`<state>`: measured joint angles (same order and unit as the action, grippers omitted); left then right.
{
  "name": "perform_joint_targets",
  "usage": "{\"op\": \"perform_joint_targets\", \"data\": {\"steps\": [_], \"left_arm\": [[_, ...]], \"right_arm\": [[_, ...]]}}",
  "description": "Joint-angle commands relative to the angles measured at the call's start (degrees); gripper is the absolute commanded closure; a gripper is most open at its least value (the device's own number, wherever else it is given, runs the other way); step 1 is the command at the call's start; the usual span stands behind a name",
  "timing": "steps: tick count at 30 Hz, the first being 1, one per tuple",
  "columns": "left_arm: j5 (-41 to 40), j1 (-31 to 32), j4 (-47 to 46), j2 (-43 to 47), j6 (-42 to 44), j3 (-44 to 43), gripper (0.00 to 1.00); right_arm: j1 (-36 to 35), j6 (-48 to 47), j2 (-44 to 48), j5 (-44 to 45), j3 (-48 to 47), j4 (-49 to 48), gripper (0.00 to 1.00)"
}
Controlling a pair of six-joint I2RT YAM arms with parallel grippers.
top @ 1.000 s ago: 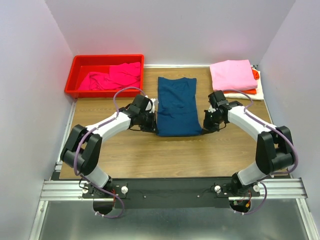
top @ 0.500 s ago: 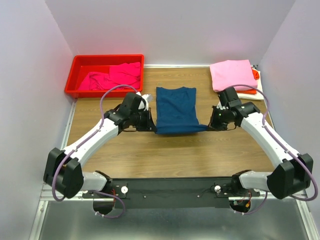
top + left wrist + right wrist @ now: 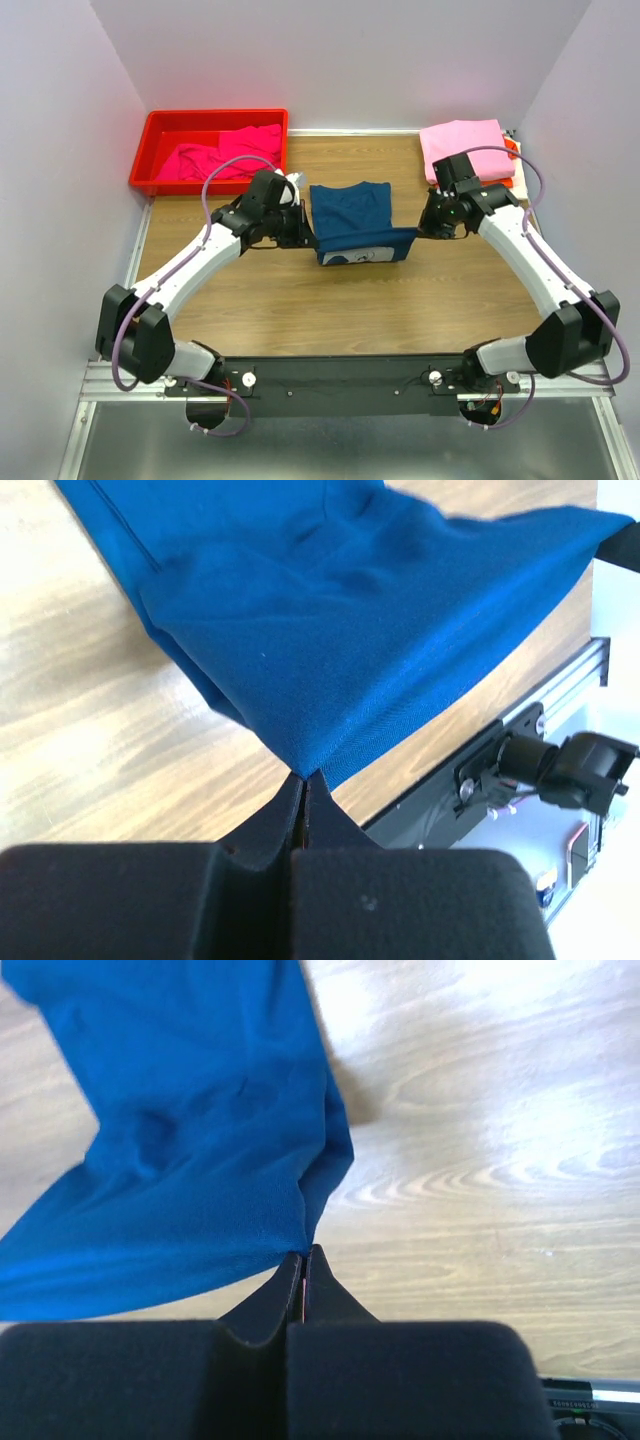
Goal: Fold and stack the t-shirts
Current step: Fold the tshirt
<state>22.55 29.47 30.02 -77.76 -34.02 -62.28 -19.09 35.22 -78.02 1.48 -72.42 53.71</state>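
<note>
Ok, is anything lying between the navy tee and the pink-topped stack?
Nothing visible lies on the tabletop between the navy tee and the pink-topped stack; only the right gripper, pinching the tee's corner, is there.

Both arms stretch forward and inward, left hand [image 3: 312,234] and right hand [image 3: 419,230] pinched closed.

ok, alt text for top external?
The left gripper and right gripper each pinch a corner of a navy t-shirt, holding its near edge above the table. Red bin with magenta shirts far left; folded pink-topped stack far right.
</note>
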Motion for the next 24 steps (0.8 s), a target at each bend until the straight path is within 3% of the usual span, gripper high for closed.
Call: {"op": "perform_joint_targets", "data": {"steps": [1,24], "left_arm": [[-1.2,-1.9,1.4,-3.1,2.5,-4.1,1.0],[2.8,-10.1,1.6,-23.0,11.4,-18.2,1.0]], "right_arm": [[0.4,0.9,-2.8,9.0,-3.8,-1.6,1.0],[0.5,-4.0,-27.5,17.9,-24.2,-7.0,1.0]]}}
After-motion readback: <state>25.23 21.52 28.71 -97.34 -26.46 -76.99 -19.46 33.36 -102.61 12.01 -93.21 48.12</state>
